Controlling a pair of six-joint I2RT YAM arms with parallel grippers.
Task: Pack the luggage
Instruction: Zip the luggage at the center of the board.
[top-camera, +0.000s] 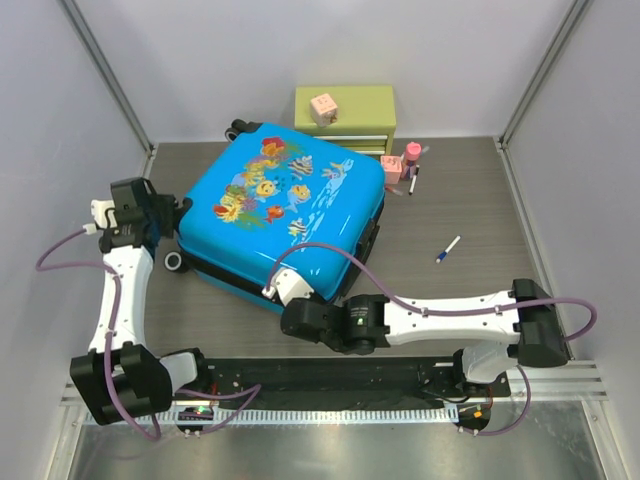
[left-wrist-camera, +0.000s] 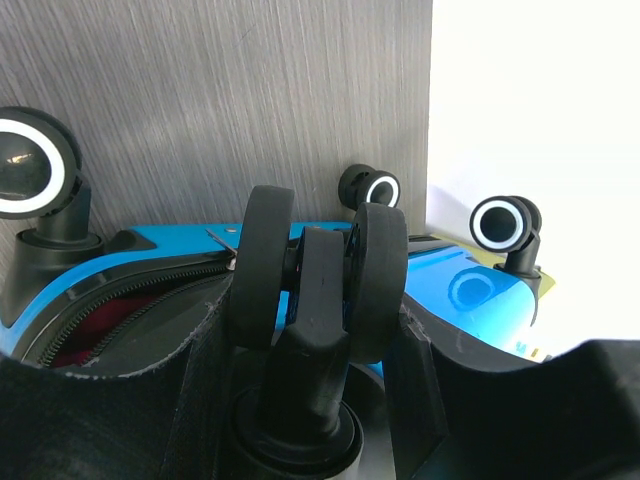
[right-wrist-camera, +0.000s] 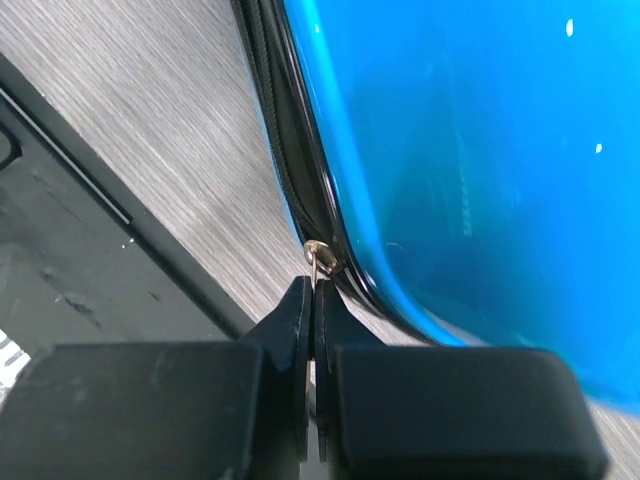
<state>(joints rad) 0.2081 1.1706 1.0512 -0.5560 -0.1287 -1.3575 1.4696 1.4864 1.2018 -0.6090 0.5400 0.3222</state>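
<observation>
Fingers (right-wrist-camera: 292, 320) of the right hand (right-wrist-camera: 313, 288) pinch a small metal zip pull (right-wrist-camera: 319, 254) on the bright blue fish-print hard-shell suitcase (top-camera: 280, 205), lying closed on the grey desk (top-camera: 470, 210). Left hand (left-wrist-camera: 318, 325) clamps its black twin wheel (left-wrist-camera: 268, 262); the zip (left-wrist-camera: 130, 285) there gapes, so zipping seems unfinished.

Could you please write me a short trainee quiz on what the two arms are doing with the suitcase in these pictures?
1. True or false: the large bright blue hard-shell suitcase with fish print lies with its lid wide open.
2. What does the right gripper pinch? A) a red sock B) the small silver zipper pull C) a luggage strap
3. Fill in: the left gripper is closed around a black twin ____ of the suitcase.
Key: 1 false; 2 B; 3 wheel.
</observation>
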